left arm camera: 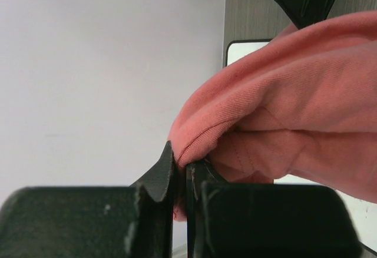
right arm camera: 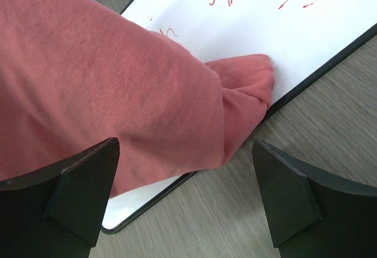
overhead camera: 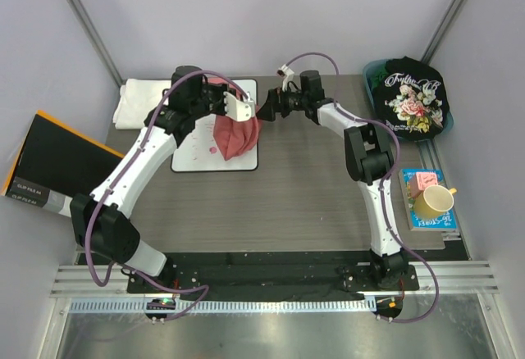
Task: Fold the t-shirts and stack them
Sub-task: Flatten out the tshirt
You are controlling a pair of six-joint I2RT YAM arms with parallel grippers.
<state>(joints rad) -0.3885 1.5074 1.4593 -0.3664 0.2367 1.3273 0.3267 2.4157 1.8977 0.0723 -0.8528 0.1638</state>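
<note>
At far left I see the folded white t-shirt [overhead camera: 143,101] lying on the table [overhead camera: 303,187]. My left pincer [left arm camera: 181,169] is clamped tight on a fold of the salmon-red t-shirt [overhead camera: 238,134], which hangs bunched onto the whiteboard [overhead camera: 197,158]. Beside it, my right pincer [right arm camera: 185,158] gapes wide, gripping nothing. The black floral t-shirt [overhead camera: 414,97] sits in a teal basket [overhead camera: 373,72] at far right.
</note>
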